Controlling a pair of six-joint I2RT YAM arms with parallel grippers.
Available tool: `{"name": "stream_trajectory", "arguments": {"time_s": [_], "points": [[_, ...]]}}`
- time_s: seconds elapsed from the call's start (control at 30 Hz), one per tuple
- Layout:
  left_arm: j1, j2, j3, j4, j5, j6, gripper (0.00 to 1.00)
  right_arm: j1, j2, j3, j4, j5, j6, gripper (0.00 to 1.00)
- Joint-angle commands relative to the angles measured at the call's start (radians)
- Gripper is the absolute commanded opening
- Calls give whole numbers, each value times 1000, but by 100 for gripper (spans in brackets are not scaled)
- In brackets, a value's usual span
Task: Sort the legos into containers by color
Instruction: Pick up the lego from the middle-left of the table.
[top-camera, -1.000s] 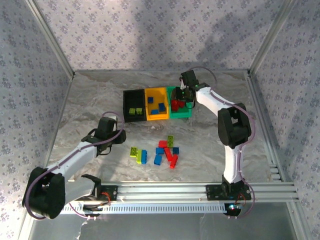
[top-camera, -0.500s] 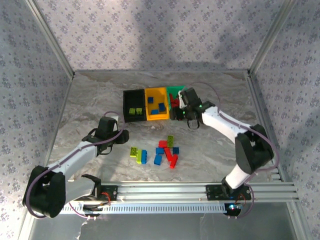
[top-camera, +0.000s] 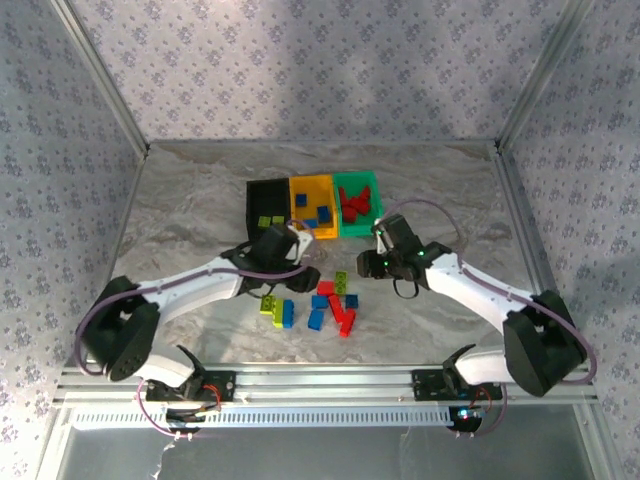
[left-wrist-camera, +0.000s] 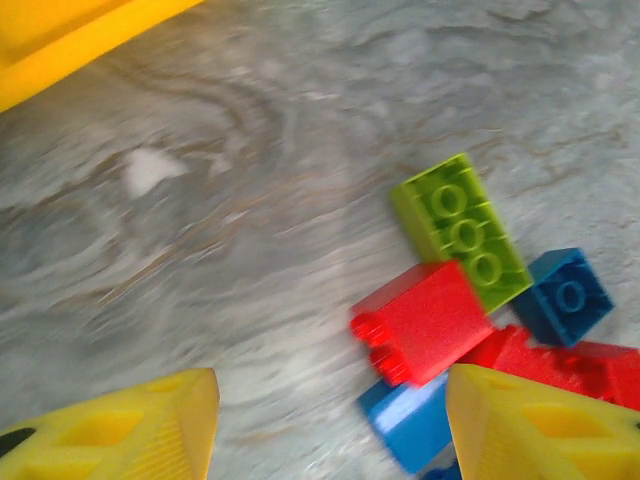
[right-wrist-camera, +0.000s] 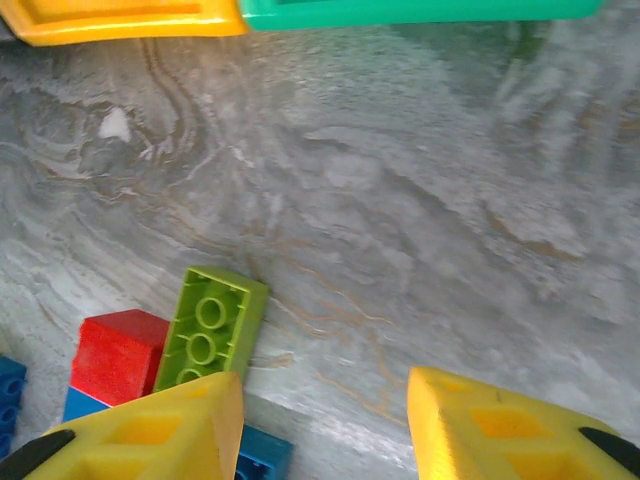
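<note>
Hovering over bare table (top-camera: 180, 230) just left of the pile, the left gripper (top-camera: 291, 246) is spread wide, with nothing between its fingers (left-wrist-camera: 130, 430). In its wrist view the pile lies ahead and to the right.

Behind it the bins stand in a touching row. The black bin (top-camera: 250, 212) holds lime bricks, the orange bin (top-camera: 318, 236) holds blue ones and the green bin (top-camera: 360, 232) holds red ones. The unsorted legos (top-camera: 322, 302) lie in a loose cluster between the two grippers.

The coming move, I judge, turns on the lime brick (top-camera: 341, 283) at the pile's far right corner. It lies flat, studs down, its long axis running roughly away from the arm bases. A red brick (right-wrist-camera: 115, 355) touches its left long side, and blue bricks (right-wrist-camera: 265, 450) sit at its near end. Its right long side faces open table.

The right gripper (top-camera: 376, 264) is just beside this brick and nearer to it than the left one. It is also wide open and empty. In the right wrist view the brick sits ahead of the left finger (right-wrist-camera: 150, 435), with its long axis across the closing line. The gripper would have to shift left to straddle the brick. The red brick leaves little room for a finger on that side.
</note>
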Motion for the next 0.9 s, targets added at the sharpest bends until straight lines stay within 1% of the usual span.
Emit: {"name": "stream_trajectory", "arguments": {"time_s": [0.0, 0.07, 0.13, 0.17, 0.37, 0.5, 0.63, 0.77, 0.83, 0.87], "points": [[-36, 72, 76, -85, -7, 24, 62, -35, -65, -44, 0, 20, 20, 49], [-57, 98, 86, -71, -7, 12, 65, -56, -100, -67, -11, 20, 13, 49], [-76, 119, 100, -60, -10, -6, 72, -81, -125, -89, -19, 13, 5, 49], [-85, 136, 111, -65, -13, -15, 73, -96, -137, -100, -22, 6, 1, 49], [-135, 233, 191, -138, -73, -47, 73, -163, -196, -150, -24, -27, -17, 49], [-137, 279, 220, -162, -100, -85, 73, -188, -208, -163, -21, -46, -27, 49], [-137, 309, 246, -185, -128, -115, 69, -199, -207, -169, -18, -50, -37, 49], [-137, 317, 261, -207, -148, -126, 55, -209, -207, -177, -11, -63, -40, 49], [-137, 316, 259, -212, -152, -126, 54, -212, -209, -181, -9, -62, -44, 49], [-138, 316, 259, -214, -157, -127, 50, -215, -208, -182, -6, -59, -45, 49]]}}
